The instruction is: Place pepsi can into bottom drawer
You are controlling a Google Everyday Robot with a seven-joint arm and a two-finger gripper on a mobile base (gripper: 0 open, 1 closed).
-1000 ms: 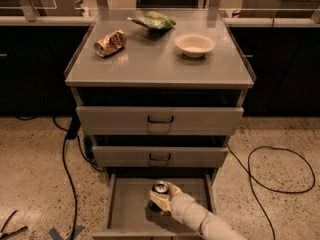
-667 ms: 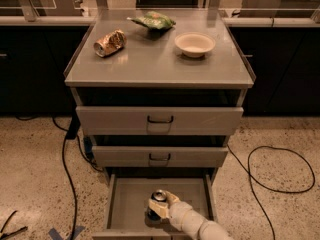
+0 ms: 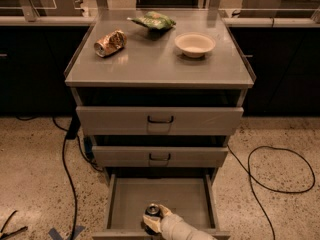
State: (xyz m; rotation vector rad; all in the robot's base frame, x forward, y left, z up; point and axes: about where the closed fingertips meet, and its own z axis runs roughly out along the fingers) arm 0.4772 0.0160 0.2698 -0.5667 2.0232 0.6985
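The pepsi can (image 3: 152, 213), dark with a silver top, is held upright near the front edge of the open bottom drawer (image 3: 165, 196), a wide grey tray pulled out at the foot of the cabinet. My gripper (image 3: 151, 221) comes in from the lower right on a white arm and is wrapped around the can's front and right side, shut on it. The can's lower part shows below the gripper's finger.
Two upper drawers with dark handles (image 3: 160, 119) are shut. On the cabinet top lie a crushed gold can (image 3: 109, 43), a green snack bag (image 3: 152, 20) and a white bowl (image 3: 195, 44). Cables run over the floor at left (image 3: 67, 159) and right (image 3: 280, 169).
The gripper and the can have moved down and toward the drawer's front edge, and slightly left. Nothing else has moved.
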